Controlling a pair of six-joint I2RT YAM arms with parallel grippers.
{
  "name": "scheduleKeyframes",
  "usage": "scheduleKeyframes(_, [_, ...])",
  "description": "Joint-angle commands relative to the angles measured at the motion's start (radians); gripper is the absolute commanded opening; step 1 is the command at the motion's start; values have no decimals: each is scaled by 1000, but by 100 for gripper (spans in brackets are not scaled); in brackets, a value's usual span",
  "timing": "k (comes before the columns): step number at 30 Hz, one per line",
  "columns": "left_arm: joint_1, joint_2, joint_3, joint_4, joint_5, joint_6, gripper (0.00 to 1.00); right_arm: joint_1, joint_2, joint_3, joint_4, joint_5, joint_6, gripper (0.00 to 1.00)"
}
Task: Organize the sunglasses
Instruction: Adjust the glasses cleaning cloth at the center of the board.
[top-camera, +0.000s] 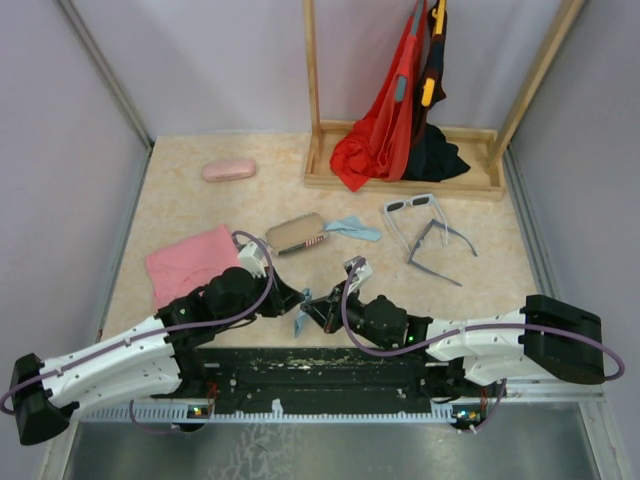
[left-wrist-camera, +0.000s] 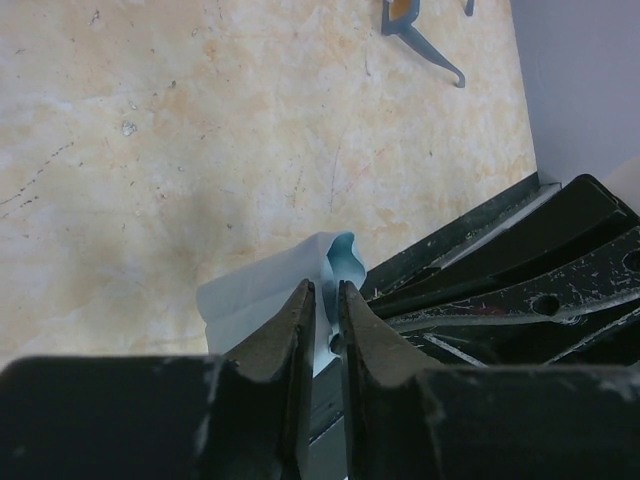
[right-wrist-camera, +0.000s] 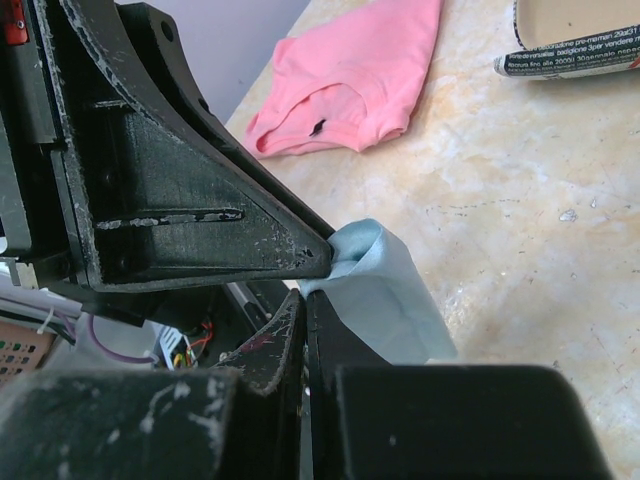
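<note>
Two grippers sat tip to tip. The left gripper (left-wrist-camera: 326, 300) was clamped on a light-blue cloth (left-wrist-camera: 250, 295), and the right gripper (right-wrist-camera: 304, 305) was closed on the same cloth right beside it. The printed case (top-camera: 296, 233) was at 12 o'clock from the jaws, open or shut unclear. The pink case (top-camera: 228, 171) was at 11, shut. The white sunglasses (top-camera: 410, 206) and grey glasses (top-camera: 440, 250) lay side by side on the table (top-camera: 200, 210) at 2 o'clock, outside both cases.
</note>
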Motion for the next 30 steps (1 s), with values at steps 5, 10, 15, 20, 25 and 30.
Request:
scheduleKeyframes(5, [6,3,-1,14,13,7,10,8,-24,1,42,9,-18,0])
scheduleKeyframes(10, [6,-17,-4,8,7,5,1,8,-29,-1,37,14,-18,0])
scheduleKeyframes(15, [6,-36,-4,-8,-17,10,1,7,-36,-6,29,23,-8,2])
scheduleKeyframes(20, [6,-31,-11,-10,-17,5,1,8,-30,-10,33,29,6,10])
scheduleKeyframes(25, [6,-30,-13,-11,-22,3,1,8,-28,-15,44,33,15,14])
scheduleKeyframes(30, [6,-30,-8,-17,-35,5,1,8,-31,-16,36,33,16,12])
